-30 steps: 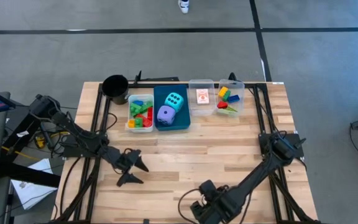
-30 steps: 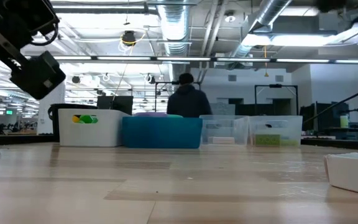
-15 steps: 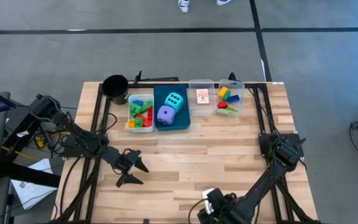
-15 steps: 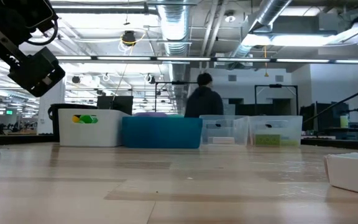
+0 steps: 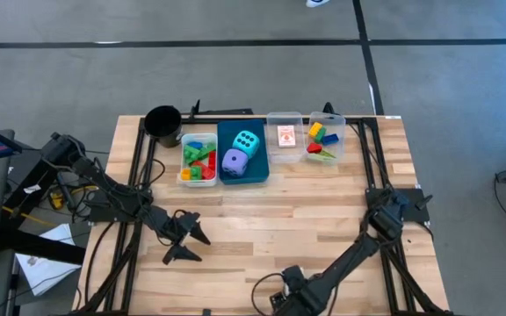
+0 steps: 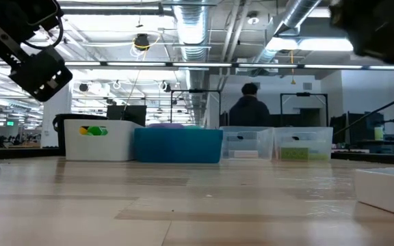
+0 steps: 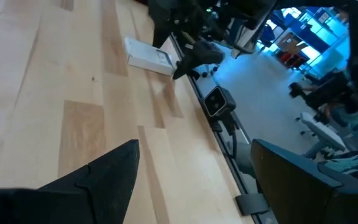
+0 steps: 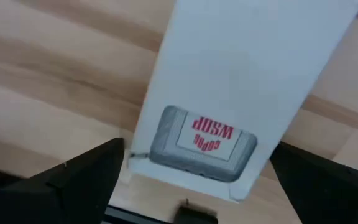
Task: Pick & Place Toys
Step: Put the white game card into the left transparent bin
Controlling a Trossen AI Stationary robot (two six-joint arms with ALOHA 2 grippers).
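Observation:
The toys lie in a row of bins at the table's far side. Coloured bricks fill the white bin (image 5: pixel 198 159) and a clear bin (image 5: pixel 325 140). The cyan and purple dice sit in the blue bin (image 5: pixel 242 151). A card lies in a second clear bin (image 5: pixel 285 136). My right gripper (image 5: pixel 286 297) is open at the near edge, over a white card box (image 8: pixel 241 81). Its fingers stand on either side of the box, which lies flat on the table (image 6: pixel 387 193). My left gripper (image 5: pixel 191 245) is open and empty above the table's left part.
A black round cup (image 5: pixel 163 123) stands at the far left, next to the white bin. Bare wood (image 5: pixel 288 211) lies between the bins and the grippers. A person (image 6: pixel 250 109) stands in the room beyond the table.
My right gripper has shifted along the table's near edge, a little to the right and then back left. Part of that arm now shows at the top right of the low view. The person in the room beyond has walked to the right.

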